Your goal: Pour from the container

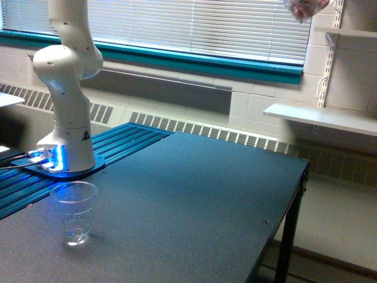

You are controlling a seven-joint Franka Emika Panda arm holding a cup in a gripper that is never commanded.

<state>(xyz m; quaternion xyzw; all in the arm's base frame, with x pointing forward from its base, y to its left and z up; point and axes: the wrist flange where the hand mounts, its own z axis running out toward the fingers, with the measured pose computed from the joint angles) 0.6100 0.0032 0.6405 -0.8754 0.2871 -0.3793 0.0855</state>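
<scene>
Presently the container (304,8) shows only as a clear rounded base with pink and reddish pieces inside, cut off by the top edge of the frame, high above and well toward the exterior view's right of the cup (75,213). The gripper itself lies outside the frame, so whether it is clamped on the container cannot be told. The cup stands upright and apparently empty on the dark table (194,200), close beside the arm's base (66,158), whose blue light falls across it. Its open mouth and upright stance suit it as the receiver. Judged from this layout, the container hangs well apart from the cup and nowhere over its mouth, so no pouring is possible yet; the load is presumably kept high for clearance. The next move calls for bringing the container down over the cup before any tilt
</scene>
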